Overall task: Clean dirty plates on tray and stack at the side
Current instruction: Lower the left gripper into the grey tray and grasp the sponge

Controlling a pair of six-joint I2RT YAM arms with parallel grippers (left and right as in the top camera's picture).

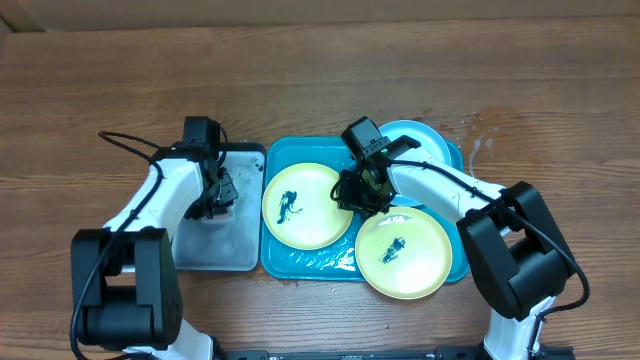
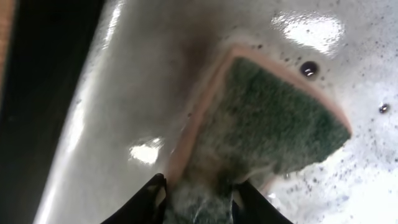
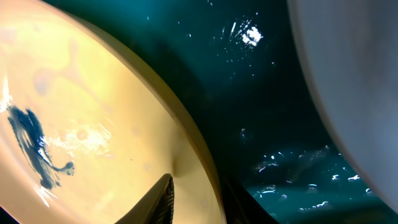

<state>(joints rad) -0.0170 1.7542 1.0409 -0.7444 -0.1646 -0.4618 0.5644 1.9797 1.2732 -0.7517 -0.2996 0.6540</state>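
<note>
Three plates lie on the teal tray. A yellow-green plate with a dark blue smudge sits at the left. A second smudged yellow-green plate is at the front right, and a light blue plate at the back right. My right gripper is part open around the right rim of the left plate, one finger on the plate's inner face and the other outside its edge. My left gripper hangs over the grey metal tray, part open over a green sponge with a tan backing that rests on the wet tray.
The grey metal tray abuts the teal tray's left side. Water drops lie on the teal base and the wood to its right. The light blue plate looms close at the right in the right wrist view.
</note>
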